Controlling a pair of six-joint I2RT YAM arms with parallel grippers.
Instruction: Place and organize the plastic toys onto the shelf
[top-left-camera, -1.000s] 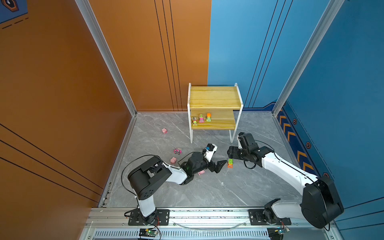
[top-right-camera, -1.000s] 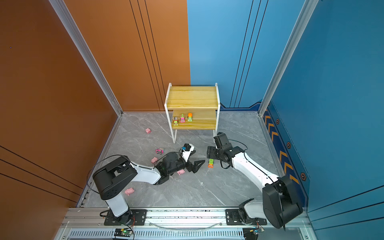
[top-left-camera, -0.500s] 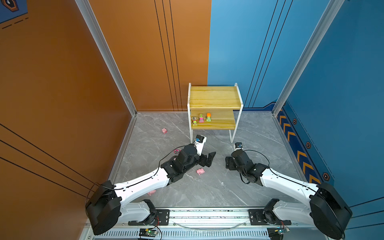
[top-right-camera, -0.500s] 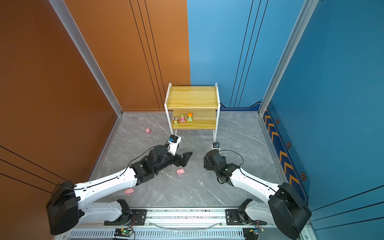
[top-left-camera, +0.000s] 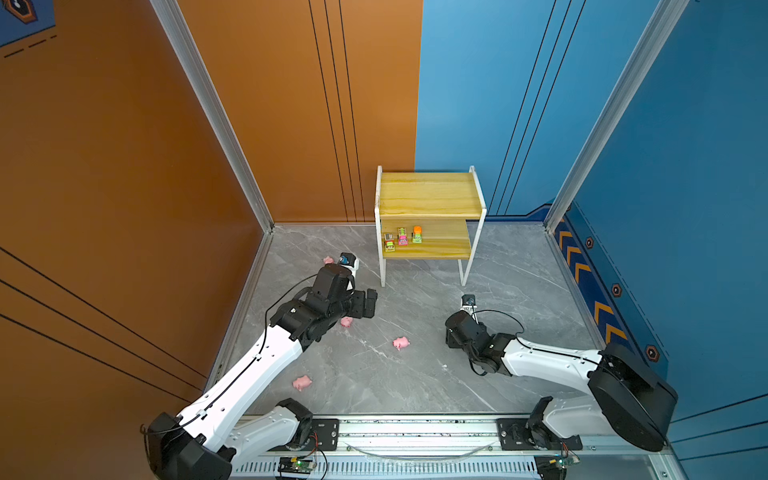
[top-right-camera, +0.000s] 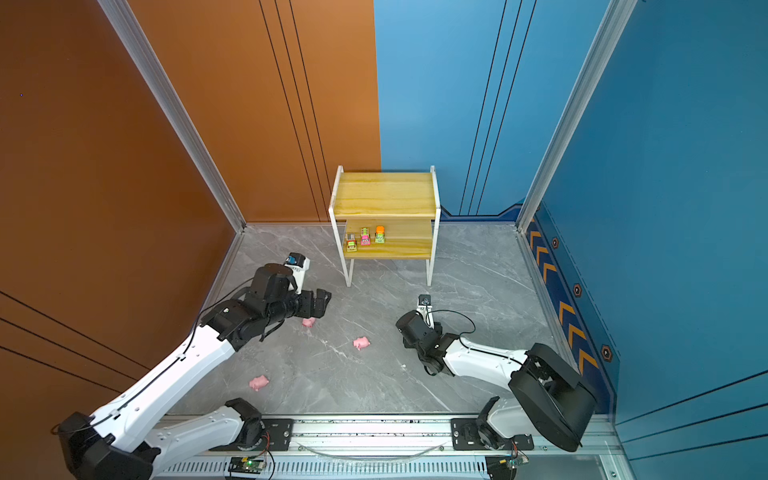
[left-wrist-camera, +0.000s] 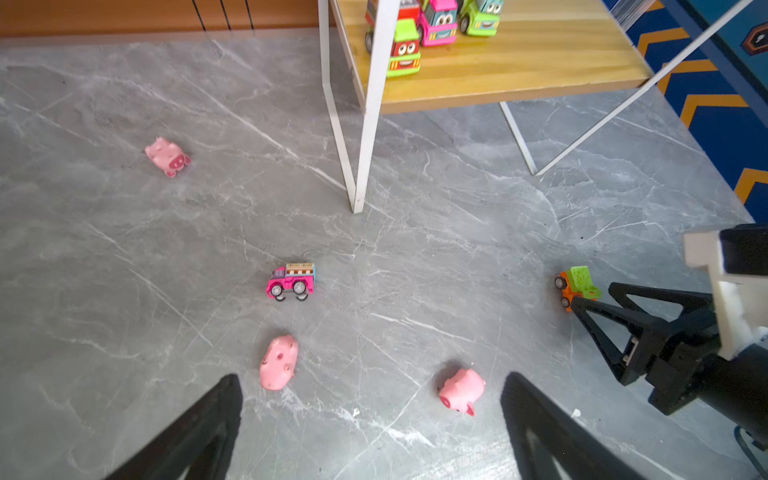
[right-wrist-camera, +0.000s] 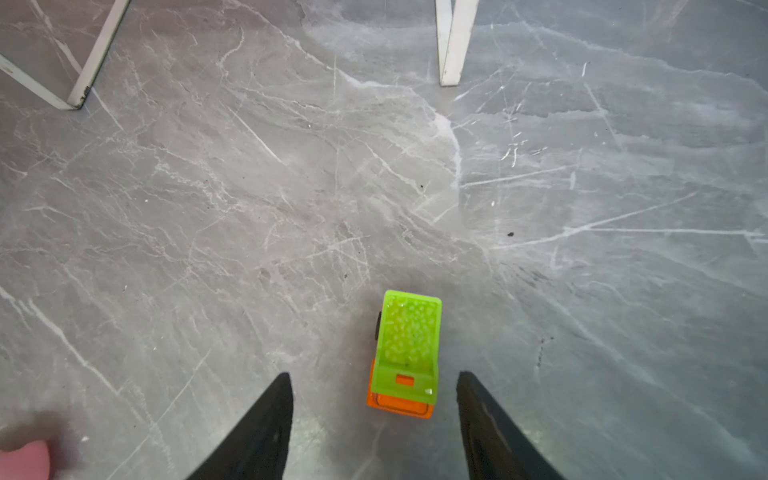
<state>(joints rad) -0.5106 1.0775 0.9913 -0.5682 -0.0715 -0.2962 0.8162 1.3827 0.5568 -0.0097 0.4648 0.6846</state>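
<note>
You have the two-tier rack of pale yellow wooden boards on a thin white metal frame (top-left-camera: 428, 195) standing well beyond both grippers, its lower board carrying three boxy toy trucks (top-left-camera: 402, 238) in a row.

Your left gripper (left-wrist-camera: 370, 390) is spread wide above the grey marbled floor (top-left-camera: 415, 374), gripping nothing. One rounded pink pig (left-wrist-camera: 279, 362) lies just ahead of one finger, a second pink pig (left-wrist-camera: 462, 390) just inside the other. A pink toy truck (left-wrist-camera: 291, 281) stands further ahead, a third pig (left-wrist-camera: 167, 156) beyond that.

Your right gripper (right-wrist-camera: 374, 399) is partly spread, its fingers either side of the orange truck with a bright green bed (right-wrist-camera: 406, 353). No contact is visible.
</note>
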